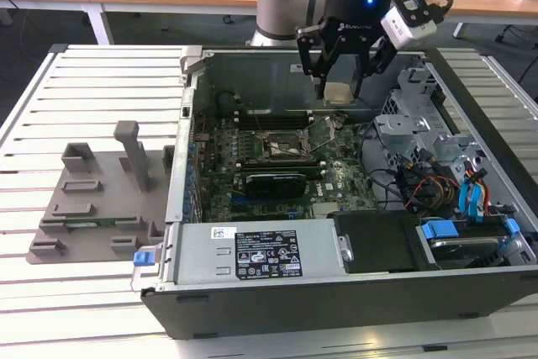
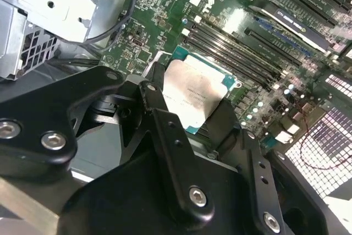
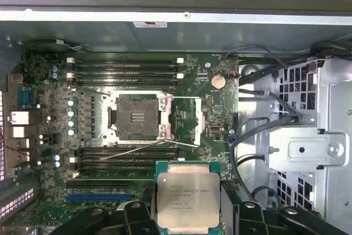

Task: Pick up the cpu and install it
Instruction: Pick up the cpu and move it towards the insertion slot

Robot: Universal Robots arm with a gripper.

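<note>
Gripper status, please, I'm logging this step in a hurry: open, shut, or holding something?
The gripper is shut on the cpu, held up over the board; the socket is empty.

High exterior — wrist views seemingly near motherboard [image 3: 212, 148]

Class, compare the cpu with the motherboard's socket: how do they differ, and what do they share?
The cpu has a silver top; the socket is dark inside a metal frame. The cpu is held in the hand above the motherboard; the socket sits fixed on it, empty. Both are square.
</note>
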